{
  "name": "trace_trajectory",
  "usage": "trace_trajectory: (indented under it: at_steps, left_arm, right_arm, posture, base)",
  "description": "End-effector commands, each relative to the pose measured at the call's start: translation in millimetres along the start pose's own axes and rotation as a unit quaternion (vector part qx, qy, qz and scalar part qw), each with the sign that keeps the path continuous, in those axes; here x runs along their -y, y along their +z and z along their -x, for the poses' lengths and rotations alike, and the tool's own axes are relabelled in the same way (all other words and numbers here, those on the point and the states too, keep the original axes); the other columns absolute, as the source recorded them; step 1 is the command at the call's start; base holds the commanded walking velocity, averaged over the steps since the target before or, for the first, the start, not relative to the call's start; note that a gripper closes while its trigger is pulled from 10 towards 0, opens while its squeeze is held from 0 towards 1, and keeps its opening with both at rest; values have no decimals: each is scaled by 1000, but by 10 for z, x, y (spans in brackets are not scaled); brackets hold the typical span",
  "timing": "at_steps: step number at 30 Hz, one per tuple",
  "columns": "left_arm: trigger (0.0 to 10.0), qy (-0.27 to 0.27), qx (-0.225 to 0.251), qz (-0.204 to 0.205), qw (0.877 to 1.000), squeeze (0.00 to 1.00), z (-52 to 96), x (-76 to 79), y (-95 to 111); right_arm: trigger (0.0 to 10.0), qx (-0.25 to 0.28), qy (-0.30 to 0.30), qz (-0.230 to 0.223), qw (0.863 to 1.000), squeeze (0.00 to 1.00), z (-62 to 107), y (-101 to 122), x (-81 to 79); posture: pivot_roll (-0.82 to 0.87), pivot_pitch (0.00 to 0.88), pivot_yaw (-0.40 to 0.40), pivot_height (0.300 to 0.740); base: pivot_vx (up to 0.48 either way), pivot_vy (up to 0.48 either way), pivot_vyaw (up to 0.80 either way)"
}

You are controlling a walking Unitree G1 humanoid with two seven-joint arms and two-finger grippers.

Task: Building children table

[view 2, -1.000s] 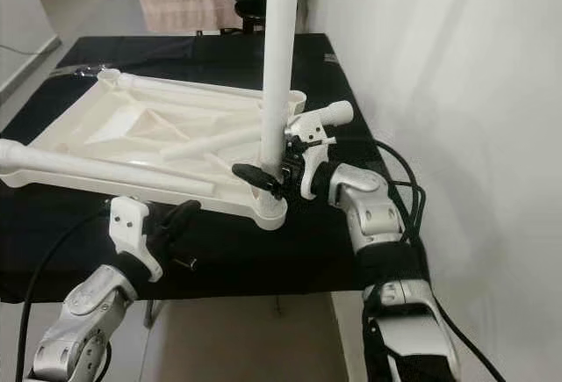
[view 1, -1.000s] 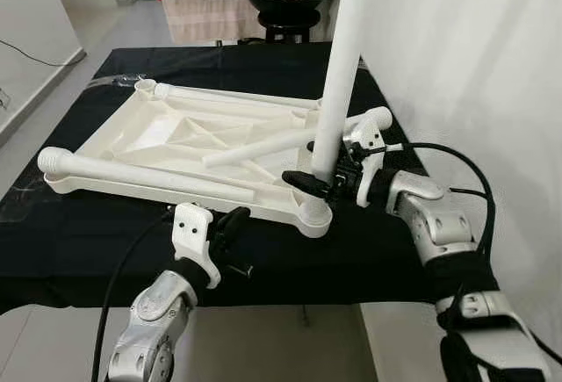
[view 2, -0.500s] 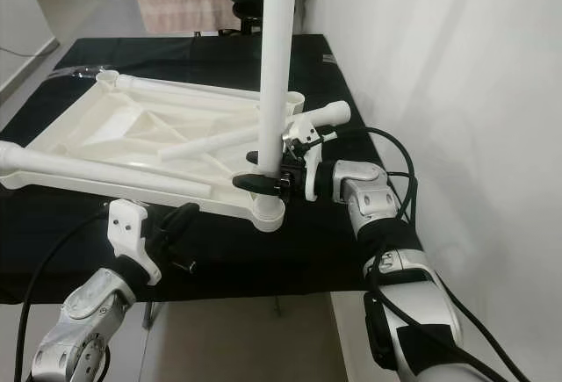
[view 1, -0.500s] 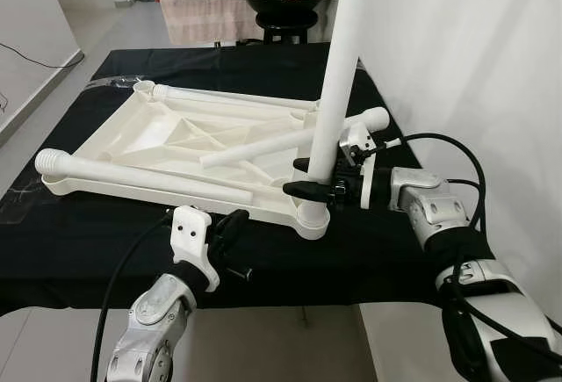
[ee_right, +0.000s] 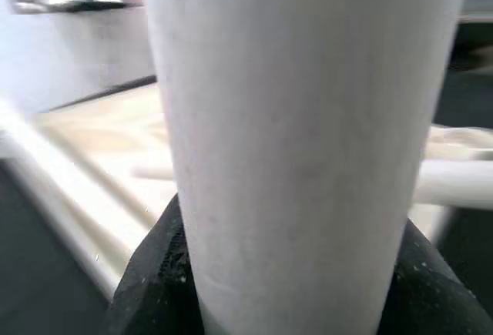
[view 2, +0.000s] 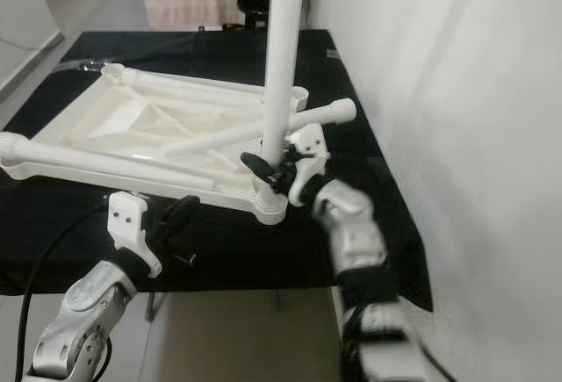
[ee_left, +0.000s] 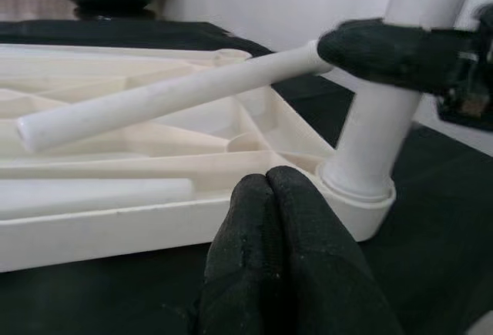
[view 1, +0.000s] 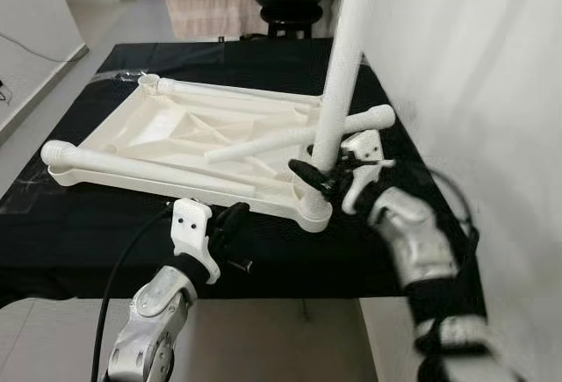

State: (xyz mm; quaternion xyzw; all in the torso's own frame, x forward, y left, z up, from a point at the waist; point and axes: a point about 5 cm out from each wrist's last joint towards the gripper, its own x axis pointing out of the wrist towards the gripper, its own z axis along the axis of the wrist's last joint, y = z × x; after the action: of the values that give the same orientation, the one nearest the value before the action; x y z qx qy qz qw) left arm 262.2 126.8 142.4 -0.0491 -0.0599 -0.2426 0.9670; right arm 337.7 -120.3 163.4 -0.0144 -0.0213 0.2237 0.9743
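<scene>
The white children's tabletop [view 1: 176, 132] lies upside down on a black-covered table [view 1: 79, 241]. One white leg [view 1: 338, 75] stands upright in the near right corner socket [view 1: 313, 212]. My right gripper [view 1: 318, 171] is shut on this upright leg [ee_right: 308, 119] just above the socket, black fingers [ee_right: 146, 281] on both sides. A loose leg [view 1: 263, 143] lies slanted across the tabletop's underside. Two more legs lie along the front rim [view 1: 132, 167] and back rim [view 1: 228, 94]. My left gripper [view 1: 230, 228] is shut on nothing, fingertips [ee_left: 273, 219] close to the front rim beside the socket [ee_left: 358, 196].
A white wall [view 1: 457, 48] runs close along the table's right side. A black stool [view 1: 285, 0] and a cloth-covered stand [view 1: 206, 9] are behind the table. The table's front edge [view 1: 263, 294] is just below my left gripper, with floor beyond.
My right arm has swung nearer and lower, blurred in motion, and its gripper has turned around the upright leg while staying shut on it. The left gripper has hardly moved.
</scene>
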Motion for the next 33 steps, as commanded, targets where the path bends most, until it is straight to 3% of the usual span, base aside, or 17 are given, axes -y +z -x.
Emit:
trace_trajectory:
  at_steps: [1,5,9,10,11,12,13,16,17,18,19,20,25,28,30,31,33]
  left_arm:
    - [10000,3,-6,-2,1000,0,16,-48,-9]
    - [10000,0,-8,-1,1000,0,-5,-51,-25]
    - [10000,1,-9,-6,1000,0,-7,-49,-29]
    - [10000,7,-7,-7,1000,0,-2,-49,-30]
    - [10000,7,-7,-7,1000,0,-2,-49,-30]
    - [10000,11,-5,-6,1000,0,0,-48,-30]
    - [10000,13,-4,-5,1000,0,0,-42,-31]
    - [10000,10,-5,-3,1000,0,-1,-30,-36]
    - [10000,9,-5,-2,1000,0,-2,-24,-39]
    - [10000,9,-5,-2,1000,0,-2,-24,-39]
    - [10000,7,-6,-1,1000,0,-2,-18,-42]
    - [10000,6,-6,-1,1000,0,-3,-14,-44]
    - [10000,5,-6,-1,1000,0,0,-7,-45]
    - [10000,6,-6,-1,1000,0,11,-3,-42]
    - [10000,2,-7,-1,1000,0,15,4,-42]
    - [10000,-10,-11,-1,1000,0,16,28,-47]
    - [10000,-18,-14,-1,1000,0,17,46,-51]
  right_arm:
    - [0,-51,-42,33,997,0,95,-204,11]
    - [0,-71,-17,-6,997,0,25,-286,11]
    - [0,-77,-6,-5,997,0,-1,-294,2]
    - [10000,-80,0,-9,997,0,-3,-284,-14]
    - [10000,-80,0,-9,997,0,-3,-284,-14]
    - [10000,-76,12,-17,997,765,-3,-261,-30]
    - [10000,-73,33,-34,996,1000,-2,-230,-56]
    - [10000,-67,90,-41,993,1000,-13,-162,-77]
    - [10000,-66,131,-40,988,682,-13,-134,-84]
    - [10000,-66,131,-40,988,682,-13,-134,-84]
    - [10000,-63,166,-28,984,0,-21,-100,-58]
    - [10000,-64,203,-18,977,0,-29,-71,-32]
    - [10000,-67,262,15,963,0,-47,-12,37]
    - [10000,-78,320,48,943,0,-150,126,152]
    - [10000,-81,318,46,943,0,-238,211,200]
    - [0,-78,317,44,944,0,-275,258,216]
    - [0,-76,316,42,945,0,-296,288,224]
  posture:
    - [-6,98,6,740]
    - [11,81,-10,740]
    - [3,73,-11,740]
    - [9,74,-15,740]
    - [9,74,-15,740]
    - [11,71,-17,740]
    - [14,71,-22,740]
    - [14,70,-21,740]
    - [14,66,-21,740]
    - [14,66,-21,740]
    - [17,67,-21,740]
    - [18,67,-23,740]
    - [24,67,-25,740]
    - [30,72,-21,740]
    - [34,74,-18,740]
    - [38,76,-18,740]
    - [38,76,-18,740]
  base:
    - [0,0,0]
    - [0,0,0]
    - [0,0,0]
    - [0,0,0]
    - [0,0,0]
    - [0,0,0]
    - [0,0,0]
    - [0,0,0]
    - [0,0,0]
    - [0,0,0]
    - [0,0,0]
    - [0,0,0]
    - [0,0,0]
    - [0,0,0]
    - [0,0,0]
    - [0,0,0]
    - [0,0,0]
